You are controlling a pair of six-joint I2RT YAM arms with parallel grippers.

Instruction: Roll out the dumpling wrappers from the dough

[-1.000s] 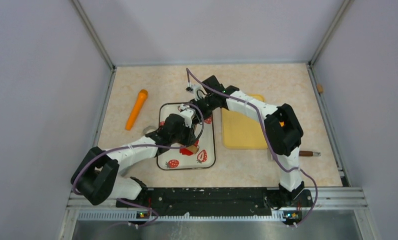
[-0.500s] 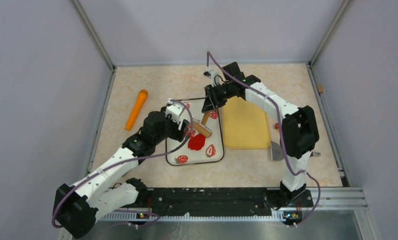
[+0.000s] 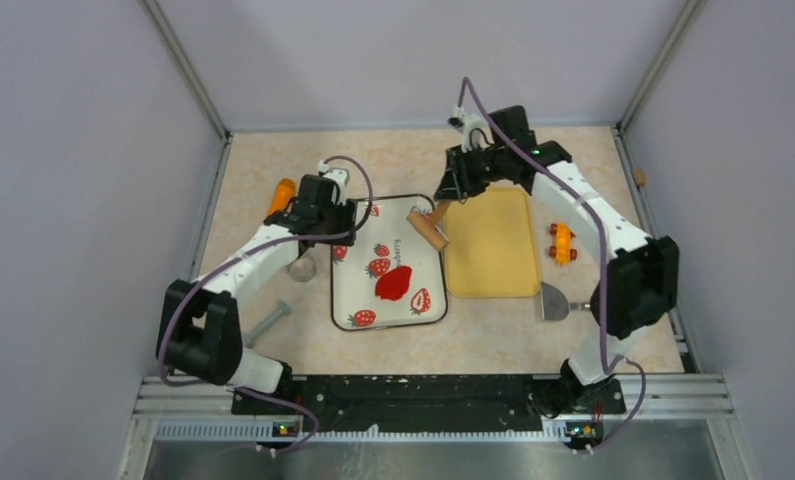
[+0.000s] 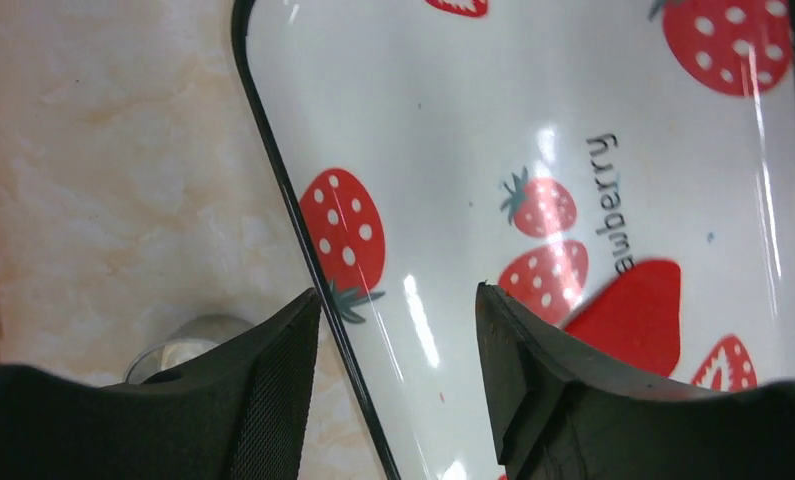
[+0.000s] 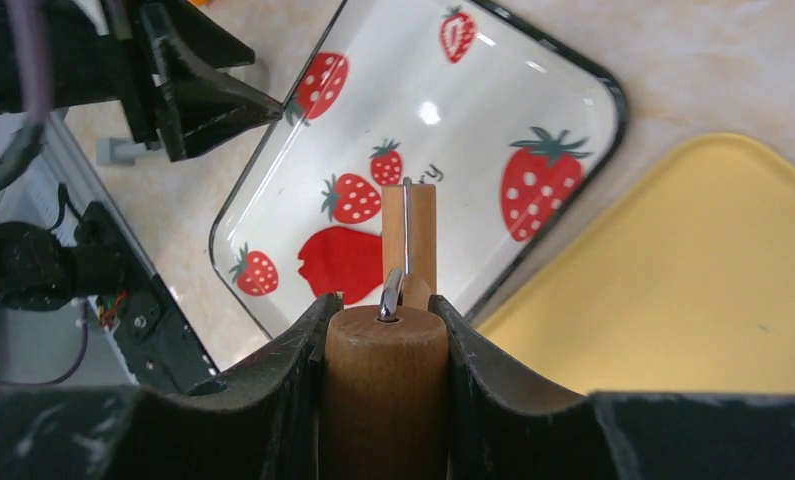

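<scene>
1. Jaws, L gripper [image 4: 398,320]: parted, empty, over left rim of strawberry tray [image 4: 273,150].
2. Jaws, R gripper [image 5: 385,335]: clenched on handle of wooden roller [image 5: 409,230], over tray's far-right edge.
3. Red dough [image 3: 393,284]: flattened blob, lying approx. mid-tray.

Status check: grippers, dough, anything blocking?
Left gripper open over tray rim. Right gripper shut on roller, off the dough. Dough flat on tray, nothing covering it.

The marbled table [image 3: 493,330] carries a strawberry tray [image 3: 358,295], yellow board [image 3: 488,255] and scraper [image 3: 553,300].
</scene>
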